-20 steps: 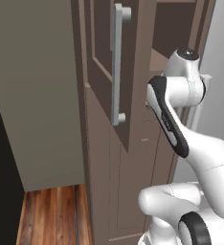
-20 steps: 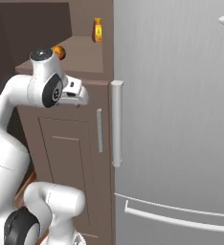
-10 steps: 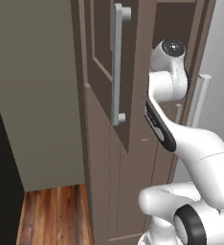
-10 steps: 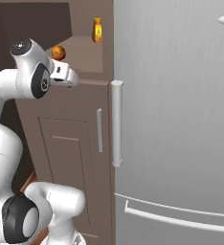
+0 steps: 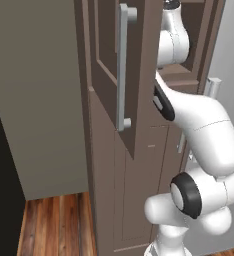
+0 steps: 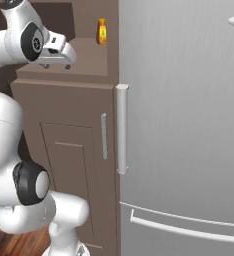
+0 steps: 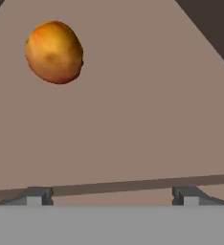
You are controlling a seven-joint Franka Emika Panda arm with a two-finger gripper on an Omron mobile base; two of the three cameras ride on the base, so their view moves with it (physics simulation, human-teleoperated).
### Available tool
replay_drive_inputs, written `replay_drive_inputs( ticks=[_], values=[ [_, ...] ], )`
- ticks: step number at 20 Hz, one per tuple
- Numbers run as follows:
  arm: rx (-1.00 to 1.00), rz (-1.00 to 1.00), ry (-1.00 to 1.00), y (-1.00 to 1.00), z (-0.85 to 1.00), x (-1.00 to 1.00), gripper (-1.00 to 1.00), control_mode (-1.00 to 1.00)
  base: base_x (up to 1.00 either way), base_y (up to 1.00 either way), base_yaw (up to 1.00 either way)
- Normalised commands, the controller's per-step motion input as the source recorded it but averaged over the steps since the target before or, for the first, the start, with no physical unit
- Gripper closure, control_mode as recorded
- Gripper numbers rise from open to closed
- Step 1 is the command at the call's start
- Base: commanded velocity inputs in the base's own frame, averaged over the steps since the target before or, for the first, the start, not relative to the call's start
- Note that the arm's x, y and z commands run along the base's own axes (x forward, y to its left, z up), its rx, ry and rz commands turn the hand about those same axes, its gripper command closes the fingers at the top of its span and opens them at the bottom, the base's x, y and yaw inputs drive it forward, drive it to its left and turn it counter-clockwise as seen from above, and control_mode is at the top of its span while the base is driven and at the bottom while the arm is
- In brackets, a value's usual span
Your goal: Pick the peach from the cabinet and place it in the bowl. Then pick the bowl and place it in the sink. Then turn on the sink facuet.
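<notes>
The peach (image 7: 54, 51), round and orange-red, lies on the brown cabinet shelf (image 7: 142, 119) at the upper left of the hand view. My gripper (image 7: 111, 196) is open and empty, its fingertips (image 7: 35, 196) wide apart at the shelf's near edge, short of the peach and to its right. The cabinet door (image 5: 106, 50) stands swung open with its long grey bar handle (image 5: 122, 65). My arm (image 5: 171, 35) reaches up into the opening. In the right base view the hand (image 6: 54, 49) hovers over the shelf (image 6: 89, 62). The bowl, sink and faucet are out of view.
A small yellow bottle (image 6: 102, 31) stands at the back of the shelf, right of the hand. A tall grey fridge (image 6: 189, 125) with a vertical handle (image 6: 122, 127) adjoins the cabinet on the right. Below the shelf is a closed lower door (image 6: 74, 170). Wood floor (image 5: 54, 225) lies left.
The arm has risen and swung the hand up into the cabinet opening, over the shelf. The peach, earlier visible beside the hand in the right base view, is now behind it. The jaws stayed open.
</notes>
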Motion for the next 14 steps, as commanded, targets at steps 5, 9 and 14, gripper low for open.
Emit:
replay_drive_inputs(
  ticks=[5,9,14],
  values=[
    [0.00,-0.03,0.00,0.05,0.22,0.36,-1.00,-1.00,0.00,0.00,0.00],
    [0.00,-0.01,-0.01,0.06,-0.12,0.52,-1.00,-1.00,0.00,0.00,0.00],
    [0.00,0.00,-0.05,0.11,-0.28,0.22,-1.00,-1.00,0.00,0.00,0.00]
  ],
)
